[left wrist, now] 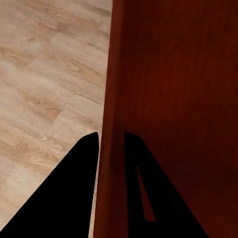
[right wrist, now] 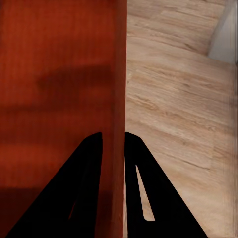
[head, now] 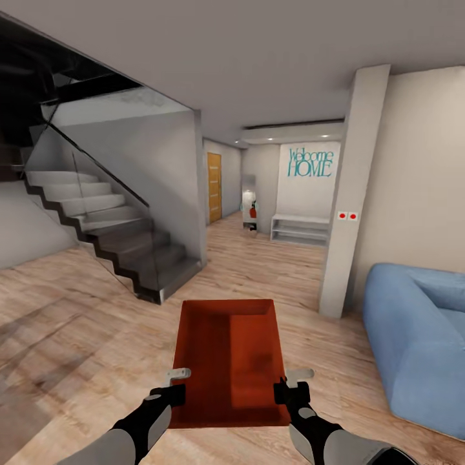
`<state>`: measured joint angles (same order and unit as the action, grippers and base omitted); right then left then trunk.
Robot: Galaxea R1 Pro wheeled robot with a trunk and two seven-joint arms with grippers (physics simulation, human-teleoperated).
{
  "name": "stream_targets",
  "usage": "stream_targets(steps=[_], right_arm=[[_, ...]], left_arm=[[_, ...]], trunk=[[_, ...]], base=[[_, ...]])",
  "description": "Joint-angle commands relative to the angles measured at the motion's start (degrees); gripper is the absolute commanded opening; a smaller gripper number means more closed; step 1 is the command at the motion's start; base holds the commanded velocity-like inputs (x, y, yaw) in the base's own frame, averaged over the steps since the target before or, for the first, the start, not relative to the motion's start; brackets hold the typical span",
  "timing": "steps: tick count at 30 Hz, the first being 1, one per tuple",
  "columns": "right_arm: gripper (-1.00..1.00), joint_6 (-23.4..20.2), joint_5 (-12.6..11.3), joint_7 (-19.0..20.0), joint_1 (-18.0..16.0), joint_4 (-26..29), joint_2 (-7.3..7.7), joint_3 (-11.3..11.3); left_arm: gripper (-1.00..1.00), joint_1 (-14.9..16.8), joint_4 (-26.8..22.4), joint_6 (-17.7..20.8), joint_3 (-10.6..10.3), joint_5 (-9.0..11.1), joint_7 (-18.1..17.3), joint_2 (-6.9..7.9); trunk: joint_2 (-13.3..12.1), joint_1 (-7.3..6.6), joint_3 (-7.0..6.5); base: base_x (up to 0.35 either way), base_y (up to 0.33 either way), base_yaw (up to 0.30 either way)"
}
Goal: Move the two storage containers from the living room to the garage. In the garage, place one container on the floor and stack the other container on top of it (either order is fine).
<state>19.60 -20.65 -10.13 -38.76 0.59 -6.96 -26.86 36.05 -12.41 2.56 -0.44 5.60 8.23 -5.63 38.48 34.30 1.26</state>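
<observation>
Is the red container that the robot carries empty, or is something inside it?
Empty. In the head view the storage container shows only its bare red bottom and walls, nothing lying inside. It is held level between the left gripper and right gripper.

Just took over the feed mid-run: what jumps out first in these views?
The red-orange storage container dominates, held out front over the wood-plank floor, with the left gripper and right gripper each clamped on a side wall. A grey staircase rises at left, a blue sofa sits at right, and a teal "Welcome HOME" sign marks the far wall.
</observation>
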Motion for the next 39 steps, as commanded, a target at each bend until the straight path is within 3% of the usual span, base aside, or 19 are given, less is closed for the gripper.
stream_targets(steps=[1,9,39], right_arm=[[-1.00,0.18,0.01,-0.11,-0.09,0.12,-0.03,2.60],[-1.00,0.18,0.03,-0.09,-0.09,0.12,-0.05,2.60],[-1.00,0.15,0.12,-0.11,-0.09,0.12,-0.07,2.60]], left_arm=[[-1.00,-0.01,-0.08,0.33,0.63,-0.07,1.07,0.27],[-1.00,-0.01,-0.07,0.34,0.68,-0.07,1.00,0.27],[-1.00,-0.01,-0.07,0.26,0.65,-0.06,1.00,0.34]], trunk=[[0.09,0.05,0.10],[0.09,0.05,0.10],[0.09,0.05,0.10]], base=[[0.322,0.000,-0.285],[0.322,0.000,-0.217],[0.322,0.000,-0.002]])
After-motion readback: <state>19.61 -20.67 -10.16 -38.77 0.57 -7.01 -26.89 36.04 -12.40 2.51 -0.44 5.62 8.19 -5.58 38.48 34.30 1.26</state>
